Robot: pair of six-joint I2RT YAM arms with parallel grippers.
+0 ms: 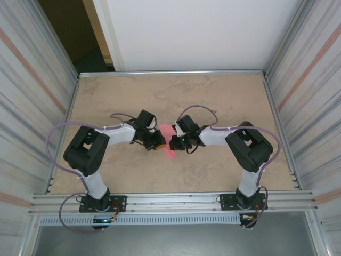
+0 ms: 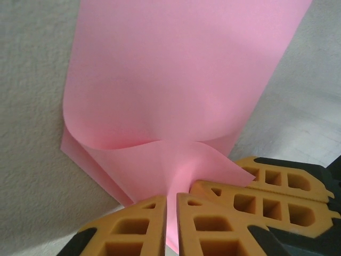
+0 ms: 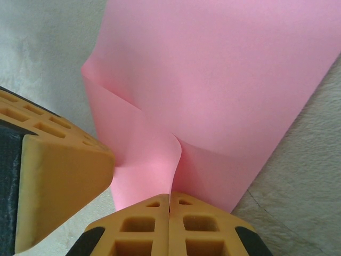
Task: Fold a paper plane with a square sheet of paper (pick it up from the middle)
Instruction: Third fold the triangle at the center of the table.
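- Beige marbled table (image 1: 213,96), nothing fancy.
- Pink paper (image 1: 166,133) sits mid-table, curled over loosely on itself.
- Left gripper (image 2: 171,213) is almost closed at the paper's edge.
- Right gripper (image 3: 169,201) is clamped tight on the paper too, just beside the left one.

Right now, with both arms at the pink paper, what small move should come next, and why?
Probably close the left fingers, then draw the two pinches apart along the fold to crease it. The left fingers, slightly open, and right fingers, shut on the sheet of paper, are close together, and the folded edge beyond them bulges in a soft curl.
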